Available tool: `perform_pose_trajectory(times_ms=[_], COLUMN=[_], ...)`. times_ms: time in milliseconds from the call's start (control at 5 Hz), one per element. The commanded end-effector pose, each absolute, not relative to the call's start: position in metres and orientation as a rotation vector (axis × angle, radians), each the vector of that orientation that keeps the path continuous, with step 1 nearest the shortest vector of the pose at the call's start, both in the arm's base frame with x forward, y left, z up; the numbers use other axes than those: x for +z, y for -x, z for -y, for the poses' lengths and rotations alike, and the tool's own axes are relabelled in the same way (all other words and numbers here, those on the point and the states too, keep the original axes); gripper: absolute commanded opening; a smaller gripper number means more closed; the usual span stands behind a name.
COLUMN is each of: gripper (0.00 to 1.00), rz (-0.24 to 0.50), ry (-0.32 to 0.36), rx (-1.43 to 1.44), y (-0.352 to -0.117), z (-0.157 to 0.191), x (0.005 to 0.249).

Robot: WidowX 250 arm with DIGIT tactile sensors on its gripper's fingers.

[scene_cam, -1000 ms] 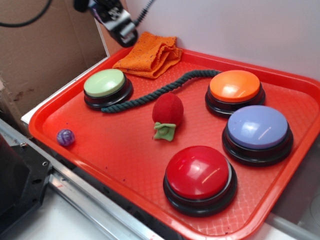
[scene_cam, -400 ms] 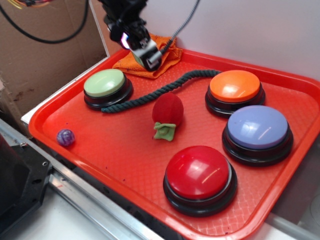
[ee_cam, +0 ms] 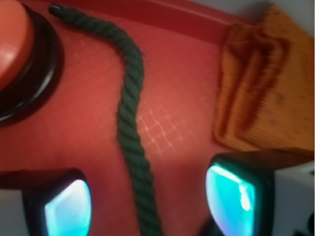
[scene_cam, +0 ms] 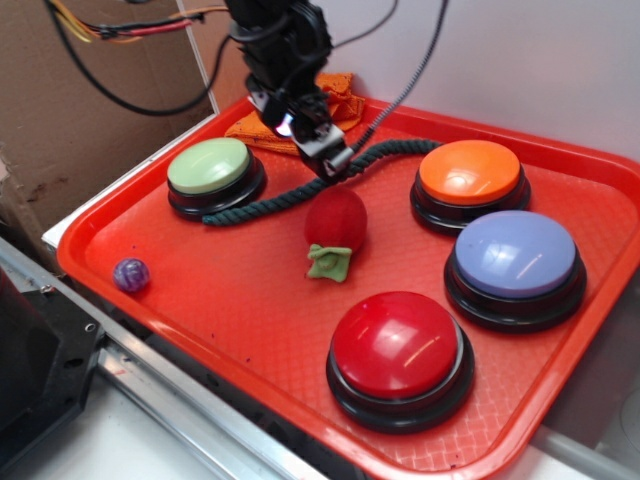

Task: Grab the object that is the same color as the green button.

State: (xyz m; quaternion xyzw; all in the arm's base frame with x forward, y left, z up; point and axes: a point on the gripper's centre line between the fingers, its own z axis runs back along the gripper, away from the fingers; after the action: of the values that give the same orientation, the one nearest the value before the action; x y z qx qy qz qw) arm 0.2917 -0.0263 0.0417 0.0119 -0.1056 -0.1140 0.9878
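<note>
Wrist view: rope (ee_cam: 132, 123) runs between 2 spread fingers (ee_cam: 66, 209), untouched.

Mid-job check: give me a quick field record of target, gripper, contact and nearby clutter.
target: green rope, lying flat on the red tray
reference: green button, at the rope's left end
gripper: open, above the rope's middle
alignment: rope runs between the fingers in the wrist view
contact: none visible
nearby: red plush ball, orange cloth, orange button
</note>
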Motion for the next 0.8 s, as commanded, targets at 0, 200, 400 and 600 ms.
perform_pose_trajectory(times_ms=[0,200,400,600], gripper=[1.0,1.0,1.0,0.0], rz=[0.23,0.212,0.204,0.214], ry=[-0.046,-0.041,-0.036,-0.033], rx=[-0.234,-0.252,-0.256,-0.235], y=[-0.312,-0.312,-0.312,-0.31], z=[0.025,0.027,0.028,0.028], x=[0.032,0.023,0.019,0.017])
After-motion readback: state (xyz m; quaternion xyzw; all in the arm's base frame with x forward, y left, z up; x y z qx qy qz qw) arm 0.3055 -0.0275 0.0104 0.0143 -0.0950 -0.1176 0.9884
